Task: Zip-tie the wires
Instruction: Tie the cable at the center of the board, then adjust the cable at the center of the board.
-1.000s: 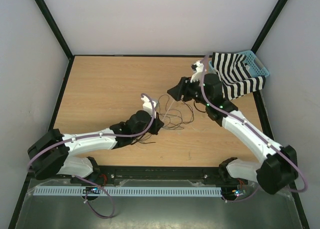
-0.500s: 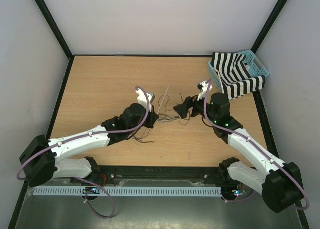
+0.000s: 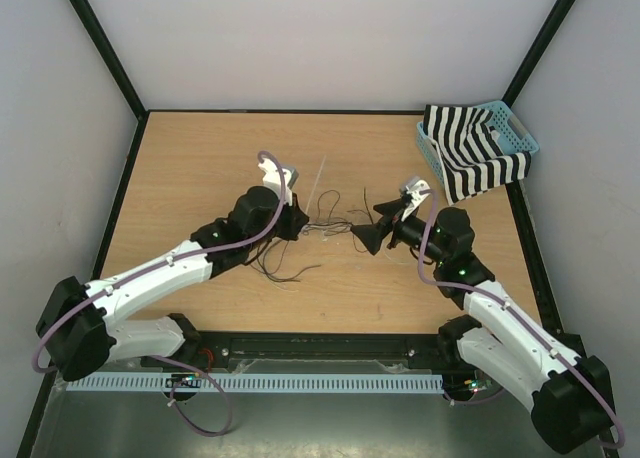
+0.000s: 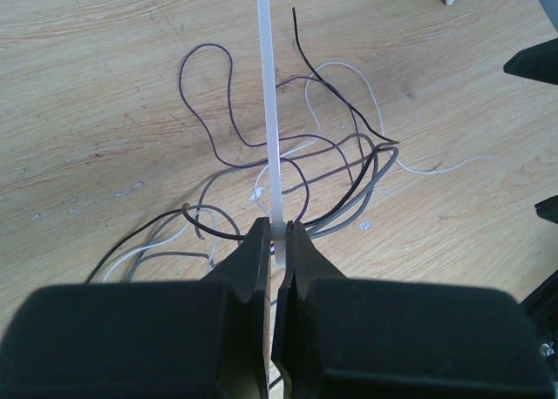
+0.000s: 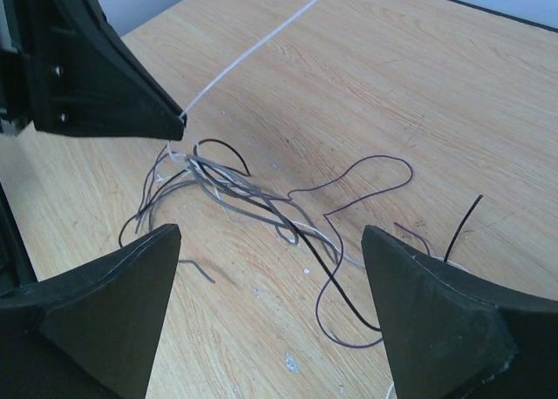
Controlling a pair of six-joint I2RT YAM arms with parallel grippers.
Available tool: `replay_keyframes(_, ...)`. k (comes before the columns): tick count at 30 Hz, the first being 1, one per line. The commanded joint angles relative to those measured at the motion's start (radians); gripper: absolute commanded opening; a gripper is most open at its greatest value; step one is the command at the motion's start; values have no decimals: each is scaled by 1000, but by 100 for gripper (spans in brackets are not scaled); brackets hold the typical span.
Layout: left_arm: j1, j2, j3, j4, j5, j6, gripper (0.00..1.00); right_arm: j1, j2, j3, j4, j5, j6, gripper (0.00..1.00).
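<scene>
Left gripper [image 4: 277,229]: in the left wrist view the jaws fill the bottom of the frame, closed almost completely. They pinch the lower end of the zip tie [image 4: 268,111]. The whitish strip runs straight up from the fingertips and leaves the frame at the top edge.

Right gripper [image 5: 270,242]: in the right wrist view the two fingers stand at the lower left and lower right, spread wide apart. Nothing is between them and they touch nothing. They hang above the table [image 3: 220,158].

The wires [image 4: 349,168] are partly lifted off the wood in a loose tangle of dark, grey and pale strands. In the left wrist view they are directly beyond the closed fingertips, at the middle of the frame. Several strands pass under the zip tie, and loops curl to the upper left and right. In the right wrist view the tangle sits at the centre, above the open fingers and just below the tip of the left gripper in the upper left.

In the overhead view the wires lie at the centre of the frame, between the two grippers, with loose ends trailing to the lower left. Whether the zip tie encircles them cannot be told.

Further off, a blue basket [image 3: 525,138] holding a black-and-white striped cloth [image 3: 470,158] stands at the upper right, well apart from the wires.
</scene>
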Motion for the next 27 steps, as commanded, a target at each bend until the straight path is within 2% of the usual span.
replay_keyframes(1,23,1,62,-25,47,23,0,-3,-27,-41,54,-27,-42,95)
replay_keyframes(13,60,36,195,-145,107,103,0,-3,-15,-67,86,-93,-71,90)
replay_keyframes(18,59,55,213,-171,123,111,0,-3,22,-74,197,-155,-27,73)
replay_keyframes(27,61,42,214,-205,104,132,0,-1,165,-63,494,-294,4,70)
